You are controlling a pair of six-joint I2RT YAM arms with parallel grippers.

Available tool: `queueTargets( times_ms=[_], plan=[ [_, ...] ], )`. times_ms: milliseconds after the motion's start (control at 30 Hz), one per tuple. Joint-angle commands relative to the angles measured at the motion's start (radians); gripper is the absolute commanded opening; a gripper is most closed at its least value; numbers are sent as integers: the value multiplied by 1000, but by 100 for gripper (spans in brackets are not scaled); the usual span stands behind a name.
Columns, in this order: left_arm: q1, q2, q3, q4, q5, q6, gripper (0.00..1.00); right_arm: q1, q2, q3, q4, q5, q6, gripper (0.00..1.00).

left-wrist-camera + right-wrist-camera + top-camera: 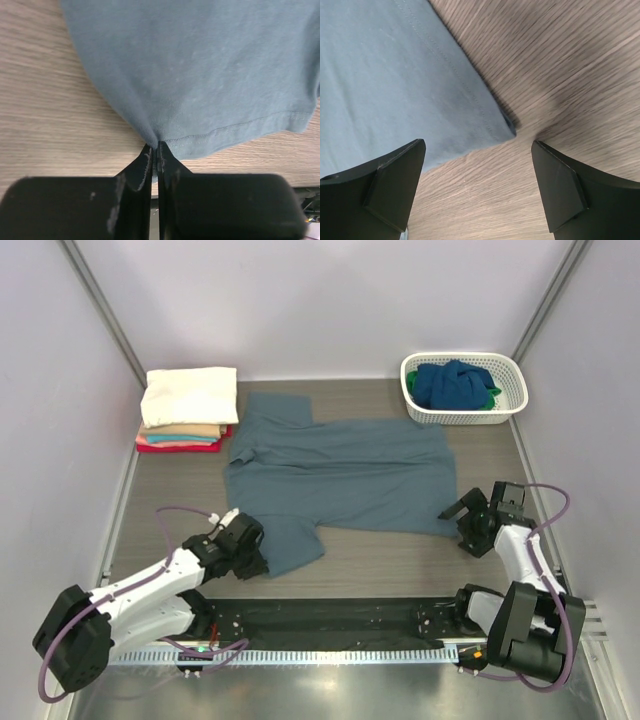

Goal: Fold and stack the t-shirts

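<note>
**One slate grey-blue t-shirt** [340, 470] lies spread flat on the wood-grain table [400, 560]. In the top view its neck is to the left and its bottom hem to the right.

**Two grippers** meet the shirt along its near edge.
- The left gripper [155, 150] is pinched tight on the stitched corner of the shirt's near sleeve. The cloth is gathered to a point between its closed jaws.
- The right gripper [479, 145] has its jaws spread wide, one on either side of the shirt's near hem corner, and grasps nothing. Whether it touches the cloth cannot be told.

**One stack of folded shirts** [185, 415] sits just beyond the shirt's far left corner. A cream one is on top, a tan one under it and a red one lowest, with a thin teal edge showing between them.

**One white lattice basket** [455, 417] stands just beyond the shirt's far right corner. It holds one crumpled dark blue shirt [452, 382], with a bit of green cloth [493, 393] beside it.
</note>
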Motion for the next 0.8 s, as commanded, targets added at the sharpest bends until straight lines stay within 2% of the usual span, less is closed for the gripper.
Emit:
queueTargets(
  times_ms=[0, 133, 167, 233, 267, 333, 367, 400, 433, 467, 533, 667, 767],
  plan=[
    [-5, 12, -43, 37, -42, 23, 2, -2, -6, -41, 25, -36, 45, 93],
    [-3, 24, -27, 58, -47, 51, 2, -2, 29, -60, 83, -18, 54, 84],
    [-5, 27, -24, 59, -49, 55, 2, -2, 40, -61, 98, -13, 57, 75],
    [-5, 30, -17, 60, -52, 69, 2, -2, 83, -66, 141, -19, 62, 65],
    [-5, 27, -15, 60, -50, 71, 2, -2, 100, -67, 157, -21, 60, 54],
    [-5, 20, -10, 55, -55, 75, 2, -2, 136, -77, 207, -33, 51, 47],
    [-5, 6, -7, 54, -58, 77, 2, -2, 143, -81, 221, -44, 44, 36],
    [-5, -2, -4, 46, -58, 78, 2, -2, 149, -83, 233, -53, 42, 30],
    [-5, -11, 12, 20, -59, 80, 2, -2, 149, -86, 236, -65, 39, 23],
    [-3, -23, 23, 2, -61, 83, 0, -2, 140, -87, 233, -79, 39, 12],
    [-3, -75, 69, -71, -65, 91, 0, -2, 76, -83, 200, -110, 42, 3],
    [-5, -172, 186, -265, -110, 80, 0, -2, -90, -19, 28, -105, 30, 1],
    [-5, -240, 272, -383, -87, 77, 0, -2, -222, 63, -116, -102, 10, 1]
  ],
)
